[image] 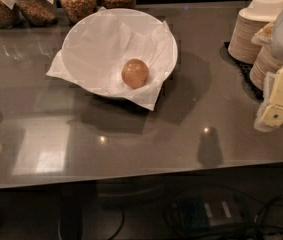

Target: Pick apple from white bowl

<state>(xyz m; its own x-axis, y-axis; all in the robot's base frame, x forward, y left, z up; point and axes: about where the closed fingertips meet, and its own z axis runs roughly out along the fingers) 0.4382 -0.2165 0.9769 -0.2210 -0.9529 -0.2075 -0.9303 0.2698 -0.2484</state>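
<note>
Centrally, apple (135,73) in white bowl (87,59) — glossy grey counter (181,139) (gripper (275,115) far right)

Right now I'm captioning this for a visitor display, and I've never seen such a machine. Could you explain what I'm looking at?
There is just one picture, taken by a camera looking down on a grey counter; where that camera is mounted is not on record. The pale shape at the right edge is the robot's single arm, ending in a yellowish pincer. It hangs over the right end of the counter, in front of some stacks of paper bowls. On the counter sits a wide white bowl lined with crinkled paper, and a small apple lies inside it. Jars of what looks like grain line the back edge. The pincer is well apart from the apple, so the picking has not started.
</note>
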